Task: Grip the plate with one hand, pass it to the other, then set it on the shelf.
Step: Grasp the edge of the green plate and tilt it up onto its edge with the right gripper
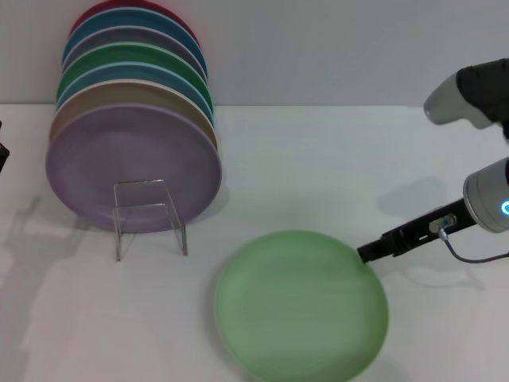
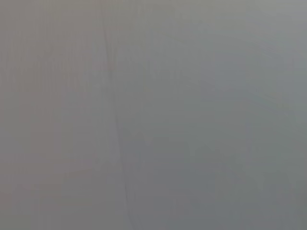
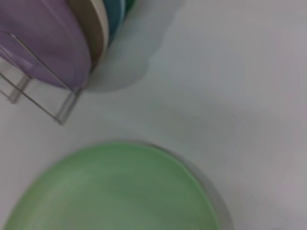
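The pale mint-green plate lies flat on the white table at the front, right of centre; it also shows in the right wrist view. My right gripper, slim and black on an arm with a glowing blue ring, reaches in from the right with its tip at the plate's right rim. The wire shelf stands at the left, and the right wrist view shows it too. Only a dark sliver of my left gripper shows at the left edge. The left wrist view shows only blank grey.
Several coloured plates lean upright in a row on the shelf, with a lavender plate in front and tan, green, blue and red ones behind. A grey wall runs along the back of the table.
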